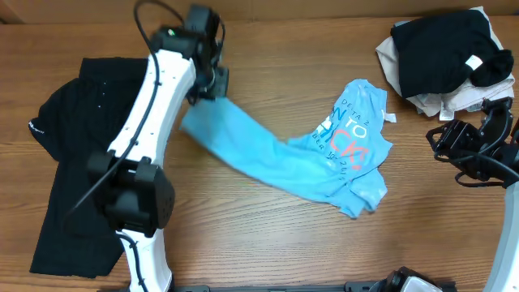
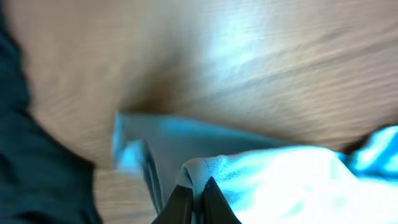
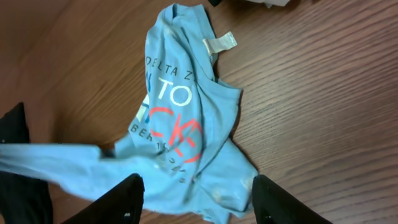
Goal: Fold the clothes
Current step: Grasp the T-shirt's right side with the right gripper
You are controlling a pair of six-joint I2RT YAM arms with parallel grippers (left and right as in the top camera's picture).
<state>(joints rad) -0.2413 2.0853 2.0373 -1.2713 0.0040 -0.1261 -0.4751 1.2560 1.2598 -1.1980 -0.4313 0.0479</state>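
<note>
The light blue T-shirt (image 1: 324, 154) lies crumpled mid-table, its white and pink-red lettering facing up and one end stretched out to the left. My left gripper (image 1: 212, 81) is shut on that stretched left end; in the left wrist view the black fingertips (image 2: 196, 186) pinch a fold of blue cloth (image 2: 280, 180). My right gripper (image 1: 442, 138) hovers to the right of the shirt, apart from it. In the right wrist view it (image 3: 196, 182) stands open above the shirt (image 3: 180, 93), with the white neck tag (image 3: 221, 43) showing.
A black garment (image 1: 69, 146) lies spread at the left, under the left arm, and shows again (image 2: 37, 168) in the left wrist view. A pile of black and beige clothes (image 1: 446, 53) sits at the back right, close to the right arm.
</note>
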